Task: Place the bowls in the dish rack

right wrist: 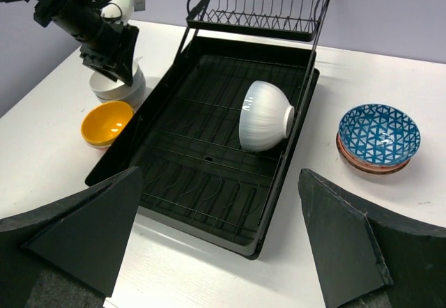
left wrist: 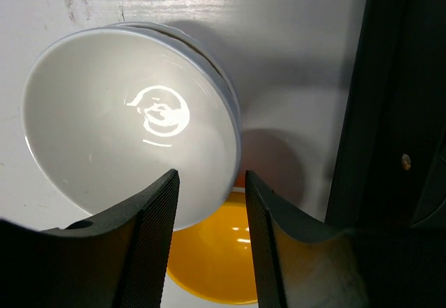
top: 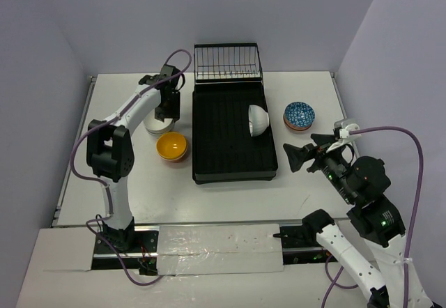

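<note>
Hanging over the stack of white bowls [top: 157,125] at the left of the table [top: 306,189], the left tool [top: 166,113] points down at a tilt. In its wrist view its two ribbed fingers [left wrist: 150,242] are a little apart and straddle the near rim of the top white bowl [left wrist: 125,120], one over the inside and one outside. They hold nothing, and whether either pad touches the rim cannot be told. At least one more white rim shows under that bowl.

Just in front of this stack is a yellow bowl [top: 171,144], nested in what looks like an orange bowl [top: 175,157] whose edge peeks out below.

The dish rack [top: 223,162] lies in the middle of the table, its long side running away from the arms and its raised wire basket [top: 228,63] at the far end. One ribbed white bowl [top: 258,120] is in the slatted tray, tipped on its side against the right wall, its mouth facing left in the top view.

To the right of the rack, apart from it, stands a stack of blue patterned bowls [top: 299,115], upright, with reddish outsides; the number cannot be told.

The right tool [top: 293,157] hovers near the rack's near right corner, spread wide and empty, its dark fingers [right wrist: 83,231] framing the rack in the right wrist view
</note>
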